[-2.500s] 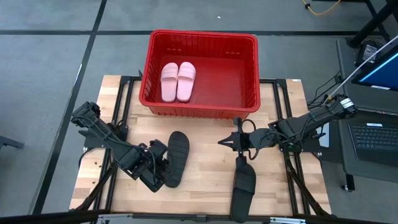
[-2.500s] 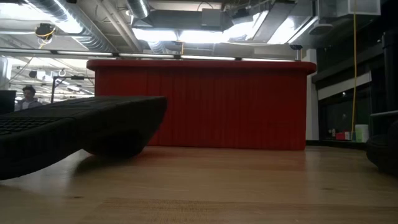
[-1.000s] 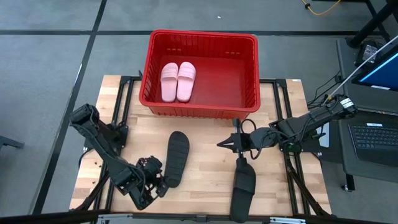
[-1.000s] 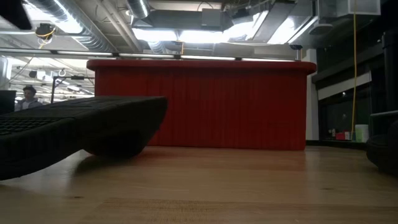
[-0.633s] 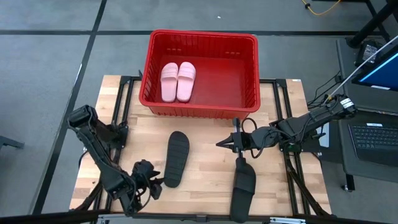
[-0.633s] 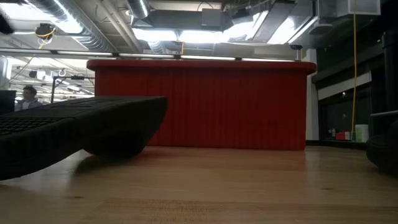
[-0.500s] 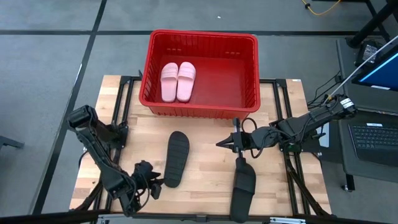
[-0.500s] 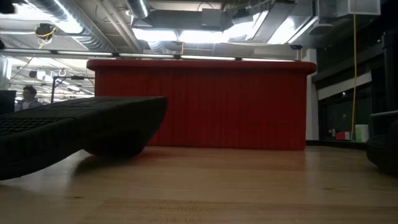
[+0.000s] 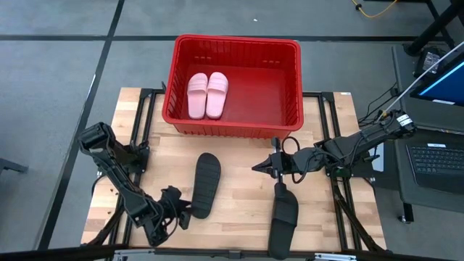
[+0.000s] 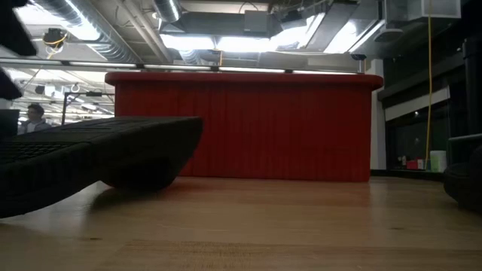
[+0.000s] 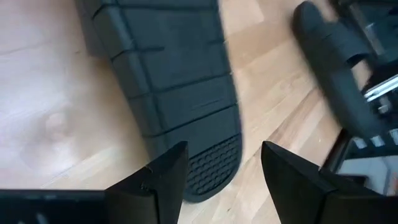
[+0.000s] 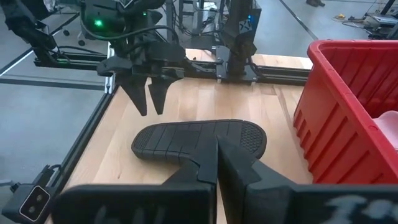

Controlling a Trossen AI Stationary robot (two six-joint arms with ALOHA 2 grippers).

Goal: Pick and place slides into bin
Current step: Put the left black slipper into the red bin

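A black slide (image 9: pixel 205 185) lies sole-up on the table, left of the middle; it also shows in the left wrist view (image 11: pixel 168 81) and the low view (image 10: pixel 98 162). A second black slide (image 9: pixel 284 214) lies near the table's near edge, right of the middle. Two pale pink slides (image 9: pixel 208 94) lie side by side in the red bin (image 9: pixel 235 127) at the far edge. My left gripper (image 9: pixel 183 212) is open; in its wrist view (image 11: pixel 224 180) the fingers stand on either side of the first slide's near end. My right gripper (image 9: pixel 262 167) is shut and empty, hovering between the two black slides.
The bin's near wall (image 10: pixel 241 128) stands across the far side of the table. Bare wood lies between the black slides and the bin. A laptop (image 9: pixel 435 163) and cables stand off the table's right edge. A person (image 10: pixel 34 117) shows far off in the room.
My left gripper has moved toward the table's near edge, along the sole-up black slide to its near end. The slide has stayed where it was.
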